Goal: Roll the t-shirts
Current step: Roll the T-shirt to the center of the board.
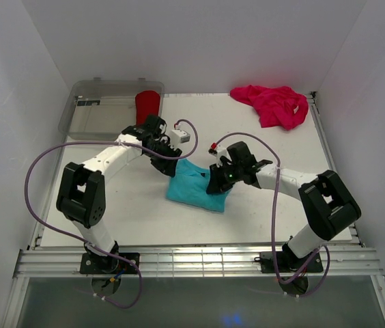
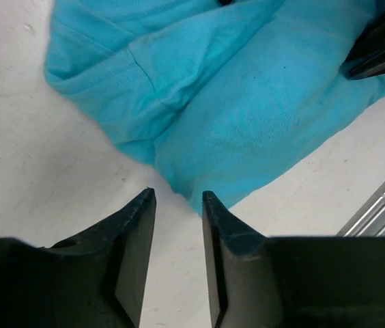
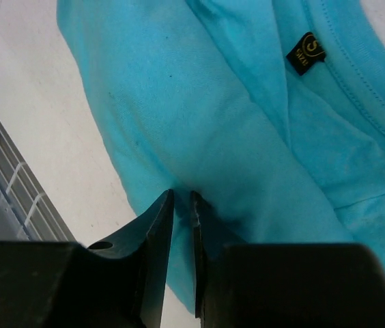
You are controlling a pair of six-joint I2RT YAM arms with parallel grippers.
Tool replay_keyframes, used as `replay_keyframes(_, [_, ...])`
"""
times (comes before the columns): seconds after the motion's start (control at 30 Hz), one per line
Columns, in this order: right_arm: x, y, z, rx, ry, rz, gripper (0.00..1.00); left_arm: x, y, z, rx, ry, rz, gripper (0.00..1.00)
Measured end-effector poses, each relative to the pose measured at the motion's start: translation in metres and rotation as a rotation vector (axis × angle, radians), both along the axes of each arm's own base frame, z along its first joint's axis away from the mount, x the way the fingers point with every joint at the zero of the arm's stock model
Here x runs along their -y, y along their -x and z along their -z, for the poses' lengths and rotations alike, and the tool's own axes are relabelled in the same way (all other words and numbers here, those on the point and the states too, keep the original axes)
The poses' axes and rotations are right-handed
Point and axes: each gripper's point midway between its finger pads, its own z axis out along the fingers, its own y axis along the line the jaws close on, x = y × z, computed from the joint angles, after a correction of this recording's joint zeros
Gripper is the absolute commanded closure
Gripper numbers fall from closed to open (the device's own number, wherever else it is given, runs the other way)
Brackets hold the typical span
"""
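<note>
The turquoise t-shirt (image 1: 196,188) lies folded into a small wad at the table's middle. It covers the upper part of the left wrist view (image 2: 247,102) and fills most of the right wrist view (image 3: 179,102). My left gripper (image 1: 167,167) is at its far left edge, open and empty (image 2: 179,195), with bare table between its fingers and the cloth edge just past the tips. My right gripper (image 1: 216,183) is at the shirt's right edge, its fingers nearly together on a fold of the turquoise cloth (image 3: 181,195). The magenta t-shirt (image 1: 274,104) lies crumpled at the back right. The red t-shirt (image 1: 147,104) lies rolled in the bin.
A clear plastic bin (image 1: 97,116) stands at the back left corner. White walls close in the table on three sides. A metal rail (image 1: 192,260) runs along the near edge. Purple cables loop off both arms.
</note>
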Motion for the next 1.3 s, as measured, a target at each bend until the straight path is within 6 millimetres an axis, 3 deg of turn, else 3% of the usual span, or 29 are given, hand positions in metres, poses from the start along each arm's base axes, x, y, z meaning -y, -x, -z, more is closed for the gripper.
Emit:
replay_keyframes(0.1, [0.002,-0.008,0.000,-0.004,-0.006,0.025,0.79,0.001,-0.009,-0.016,0.068,0.007,0.037,0.41])
replay_keyframes(0.23, [0.003,-0.017,0.005,-0.024,-0.006,0.048,0.79,0.002,-0.008,-0.038,0.204,0.024,0.137,0.43])
replay_keyframes(0.3, [0.004,-0.018,0.007,-0.036,-0.004,0.057,0.79,0.007,0.003,-0.038,0.276,0.002,0.214,0.45])
replay_keyframes(0.4, [0.004,-0.019,0.007,-0.043,-0.007,0.064,0.79,0.020,0.032,-0.017,0.347,-0.078,0.371,0.42])
replay_keyframes(0.5, [0.003,-0.019,0.007,-0.047,-0.008,0.069,0.79,0.028,0.059,0.011,0.381,-0.170,0.531,0.26])
replay_keyframes(0.57, [0.003,-0.019,0.007,-0.049,-0.009,0.074,0.80,0.027,0.068,0.022,0.406,-0.223,0.607,0.23])
replay_keyframes(0.77, [0.001,-0.023,0.005,-0.034,-0.031,0.095,0.81,0.033,0.070,0.028,0.555,-0.284,0.755,0.18])
replay_keyframes(0.9, [0.003,-0.020,0.008,-0.035,-0.035,0.103,0.81,0.010,0.081,0.059,0.645,-0.370,0.871,0.18])
replay_keyframes(0.93, [0.003,-0.020,0.008,-0.034,-0.035,0.103,0.81,0.015,0.076,0.052,0.706,-0.367,0.873,0.18])
replay_keyframes(1.1, [0.003,-0.021,0.007,-0.020,-0.035,0.096,0.80,0.021,0.045,0.052,0.799,-0.453,0.823,0.24])
replay_keyframes(1.2, [0.003,-0.021,0.006,-0.007,-0.036,0.084,0.80,0.024,0.033,0.053,0.809,-0.468,0.792,0.36])
replay_keyframes(1.23, [0.003,-0.021,0.005,-0.001,-0.038,0.079,0.80,0.024,0.031,0.054,0.811,-0.473,0.786,0.47])
replay_keyframes(1.3, [0.003,-0.021,0.003,0.009,-0.042,0.068,0.80,0.023,0.031,0.058,0.801,-0.479,0.782,0.57])
